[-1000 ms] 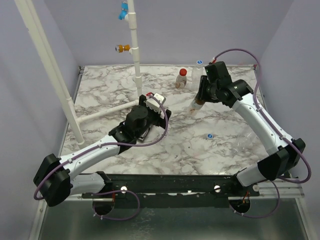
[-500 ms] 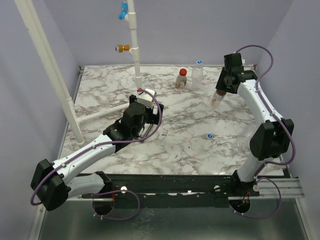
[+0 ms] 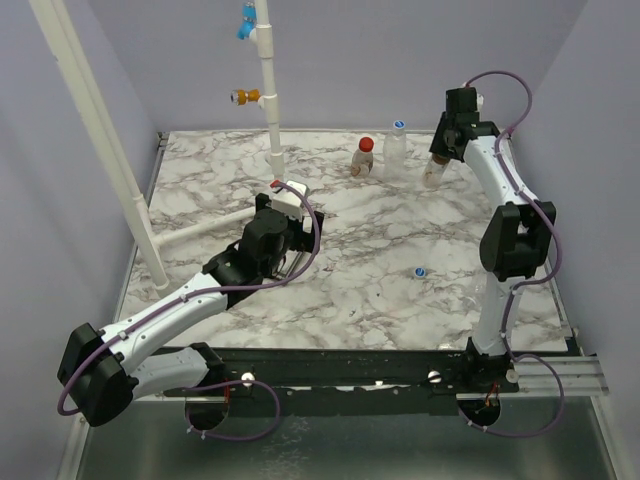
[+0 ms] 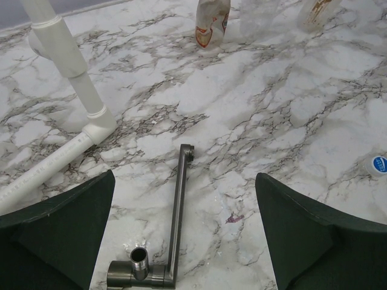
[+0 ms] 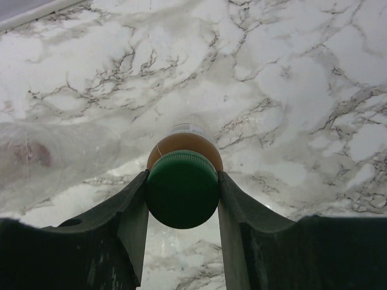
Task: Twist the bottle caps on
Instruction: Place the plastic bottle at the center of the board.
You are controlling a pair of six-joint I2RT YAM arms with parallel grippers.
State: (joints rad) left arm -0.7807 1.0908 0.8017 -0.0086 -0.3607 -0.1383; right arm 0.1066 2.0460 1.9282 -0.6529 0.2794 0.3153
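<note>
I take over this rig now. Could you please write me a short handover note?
Left gripper: open, empty, above a metal crank.
Right gripper: shut on the green cap, which sits on its bottle at the far right. Tightness cannot be told.
Done: red-capped bottle and blue-capped bottle stand at the far edge, caps on.
To do: one white-and-blue cap lies loose on the table; its bottle is not clearly seen.

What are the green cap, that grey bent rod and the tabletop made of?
The green cap looks like plastic: matte and evenly coloured. The grey bent rod looks like metal, judging by its dull brushed sheen. The tabletop shows a marble pattern, grey veins on white, though it may be only a printed surface.
</note>
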